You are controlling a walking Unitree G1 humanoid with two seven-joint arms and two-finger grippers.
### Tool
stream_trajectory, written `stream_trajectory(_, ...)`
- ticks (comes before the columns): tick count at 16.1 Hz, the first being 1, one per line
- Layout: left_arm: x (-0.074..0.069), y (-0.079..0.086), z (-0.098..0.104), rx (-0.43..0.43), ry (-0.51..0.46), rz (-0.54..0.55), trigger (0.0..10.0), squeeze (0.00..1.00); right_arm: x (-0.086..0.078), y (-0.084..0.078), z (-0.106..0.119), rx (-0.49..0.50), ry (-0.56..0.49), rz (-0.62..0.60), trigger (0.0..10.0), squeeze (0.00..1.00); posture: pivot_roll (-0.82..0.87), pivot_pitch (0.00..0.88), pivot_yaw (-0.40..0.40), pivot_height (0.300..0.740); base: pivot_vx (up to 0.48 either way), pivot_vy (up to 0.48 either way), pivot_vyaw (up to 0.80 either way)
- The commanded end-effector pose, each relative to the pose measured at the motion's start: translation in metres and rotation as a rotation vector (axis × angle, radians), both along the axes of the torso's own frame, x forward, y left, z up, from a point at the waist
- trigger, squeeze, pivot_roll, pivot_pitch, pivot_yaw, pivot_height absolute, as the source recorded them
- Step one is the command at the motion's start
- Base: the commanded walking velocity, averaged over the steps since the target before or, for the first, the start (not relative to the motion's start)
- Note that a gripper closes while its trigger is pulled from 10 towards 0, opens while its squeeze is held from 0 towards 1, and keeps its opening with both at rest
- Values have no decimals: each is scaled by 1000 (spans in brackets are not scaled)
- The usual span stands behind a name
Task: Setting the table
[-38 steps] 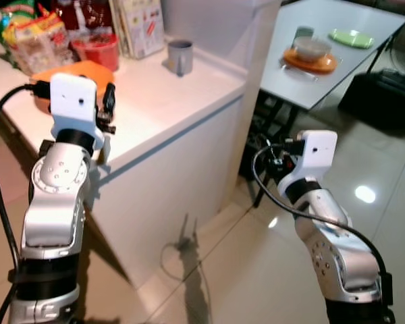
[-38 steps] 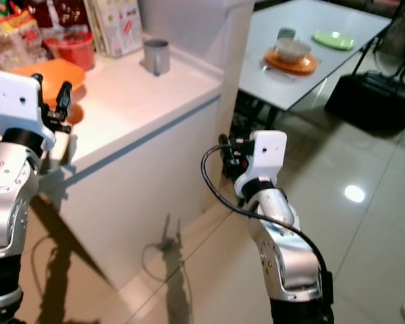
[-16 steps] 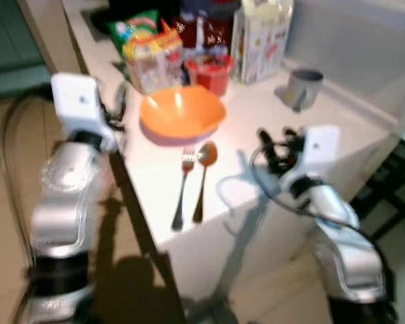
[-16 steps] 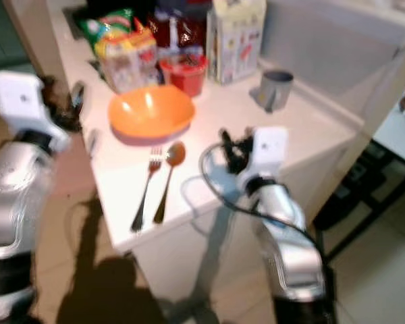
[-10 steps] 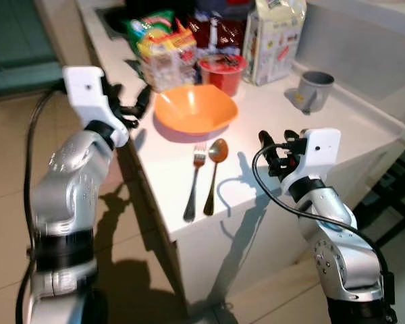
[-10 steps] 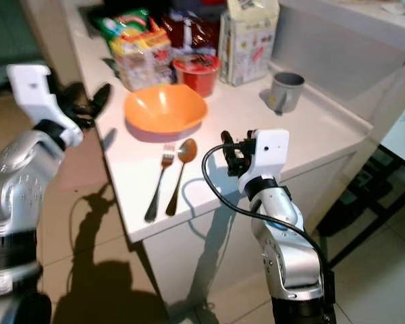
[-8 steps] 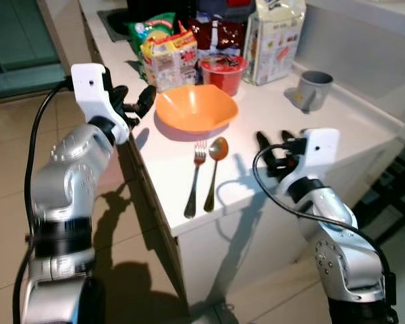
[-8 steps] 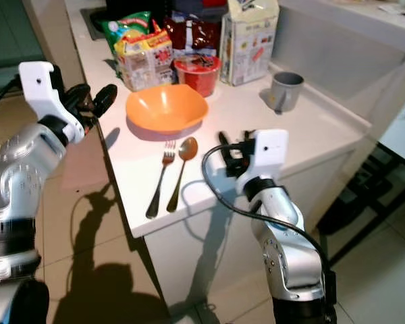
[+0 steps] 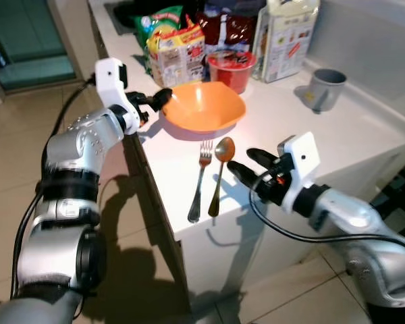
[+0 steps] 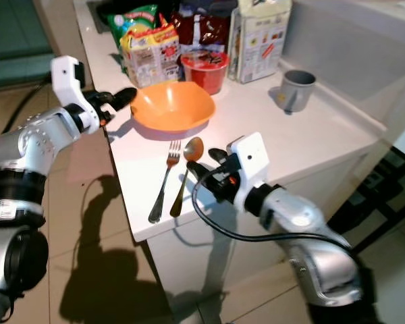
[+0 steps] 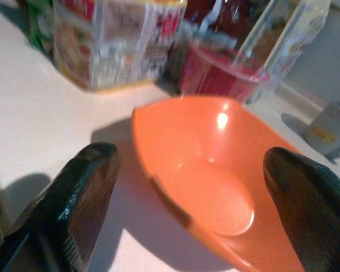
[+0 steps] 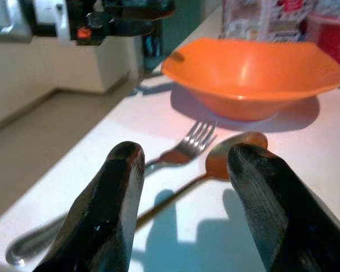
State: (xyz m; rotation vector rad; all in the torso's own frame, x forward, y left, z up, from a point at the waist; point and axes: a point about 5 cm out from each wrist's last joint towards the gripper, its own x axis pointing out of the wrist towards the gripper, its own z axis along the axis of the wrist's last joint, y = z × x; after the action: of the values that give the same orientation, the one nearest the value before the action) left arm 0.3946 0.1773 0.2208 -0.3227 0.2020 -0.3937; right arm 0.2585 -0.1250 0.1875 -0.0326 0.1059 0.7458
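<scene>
An orange bowl (image 9: 204, 106) sits on the white counter (image 9: 364, 138). In front of it lie a fork (image 9: 198, 182) and a spoon (image 9: 218, 173) side by side, handles toward the counter's front edge. My left gripper (image 9: 155, 102) is open at the bowl's left rim; its fingers (image 11: 73, 198) stand either side of the rim. My right gripper (image 9: 245, 164) is open, low over the counter just right of the spoon, its fingers (image 12: 110, 198) pointing at the spoon (image 12: 215, 167) and fork (image 12: 158, 161).
Behind the bowl stand snack packets (image 9: 177, 50), a red tub (image 9: 227, 67) and a white carton (image 9: 283, 37). A grey mug (image 9: 322, 88) sits at the back right. Tiled floor (image 9: 13, 162) lies left of the counter; a dark doorway (image 9: 27, 34) is at the far left.
The camera has shifted. My left gripper has reached to the bowl's rim. My right arm has swung left over the counter, close to the spoon.
</scene>
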Motion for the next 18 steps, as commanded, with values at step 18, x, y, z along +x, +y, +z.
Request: stream_trajectory(18, 16, -30, -26, -59, 185, -11, 6588, 0, -15, -7, 11, -55, 42, 60, 10000, 0, -76, 0, 46, 740, 0, 0, 0)
